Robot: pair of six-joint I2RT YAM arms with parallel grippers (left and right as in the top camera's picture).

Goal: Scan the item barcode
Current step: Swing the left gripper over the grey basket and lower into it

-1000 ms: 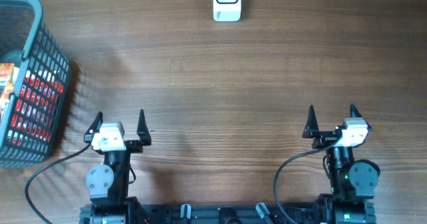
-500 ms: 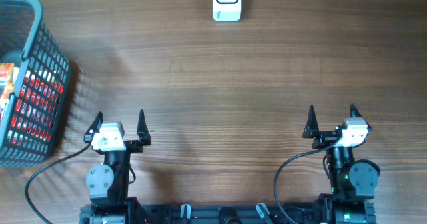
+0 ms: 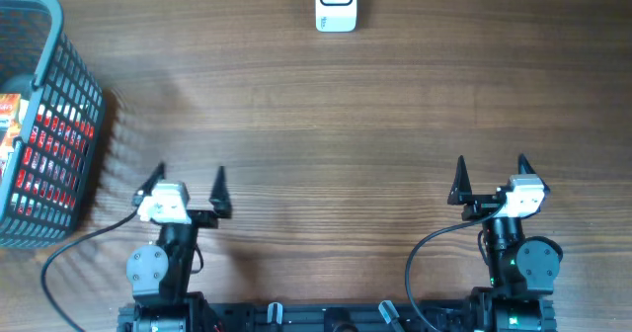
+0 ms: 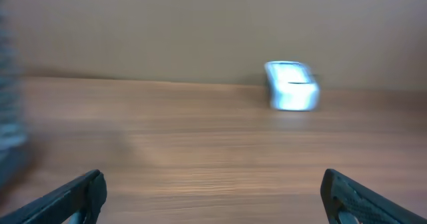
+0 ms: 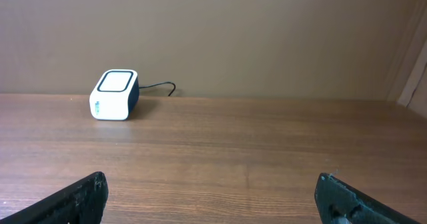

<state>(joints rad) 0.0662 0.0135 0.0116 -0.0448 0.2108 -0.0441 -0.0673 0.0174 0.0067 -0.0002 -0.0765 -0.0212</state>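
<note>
Item: you'll find a red and orange pack lying inside the basket at the left edge of the scene. It shows partly over the rim and partly through the mesh. You cannot make out its barcode from any view.
Basket: grey-blue mesh, cut off by the left edge of the overhead view. Its right wall faces the open table.
Scanner: a small white box with dark sides at the far edge, about midway across. It sits well apart from the basket and from both arms, with its pale window facing up.
Scanner cord: a thin dark lead curls out behind the box to its right. You see it only in the right wrist view.
Left gripper: near left, pointing towards the far side. Its jaws are spread wide with nothing between them. Its wrist view is smeared; the scanner is a pale blur right of centre and a grey shape sits at the left edge.
Right gripper: near right, jaws just as wide and holding nothing. From its camera the scanner stands far off and to the left.
In the way: the basket's mesh wall stands between the left gripper and the pack.
Table: brown wood grain under everything.
Arm cables: black leads loop out from each arm base at the near edge.
</note>
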